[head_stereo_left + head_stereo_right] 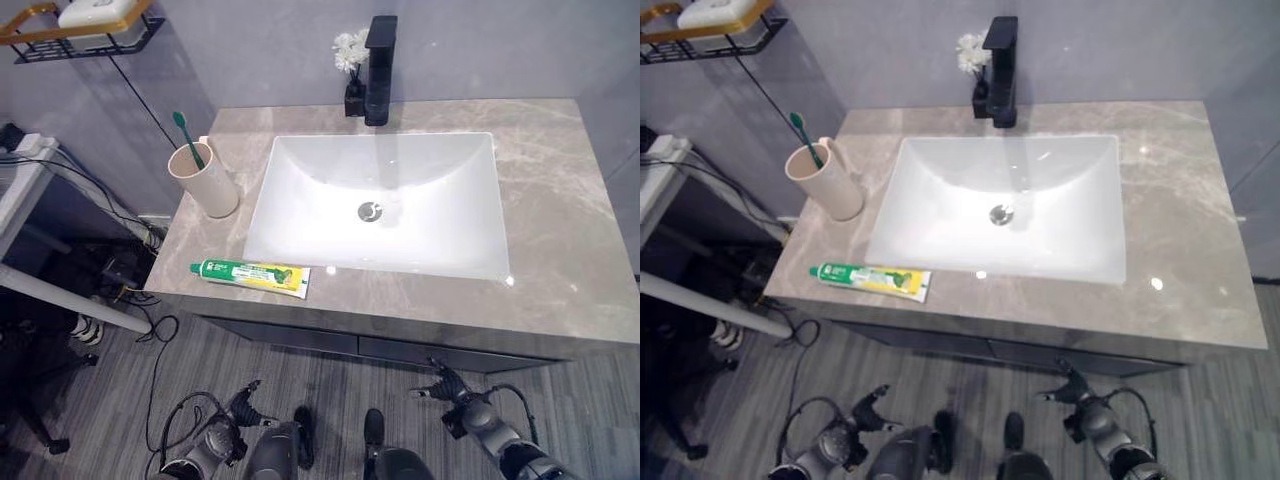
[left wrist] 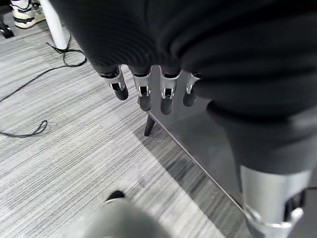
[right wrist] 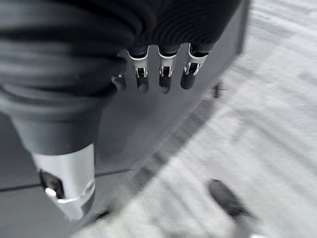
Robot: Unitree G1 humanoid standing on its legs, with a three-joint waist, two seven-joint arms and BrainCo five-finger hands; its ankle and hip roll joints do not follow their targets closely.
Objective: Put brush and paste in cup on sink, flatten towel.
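A beige cup stands on the grey marble counter, left of the white sink basin. A green toothbrush stands in the cup, head up. A green and yellow toothpaste tube lies flat near the counter's front left edge. My left hand hangs low in front of the cabinet, below the counter, with relaxed fingers holding nothing. My right hand hangs the same way at the lower right, its fingers loose and empty.
A black faucet and a small vase of white flowers stand behind the basin. A wire shelf with soap hangs on the wall at upper left. A dark cabinet front lies under the counter. Cables litter the floor at left.
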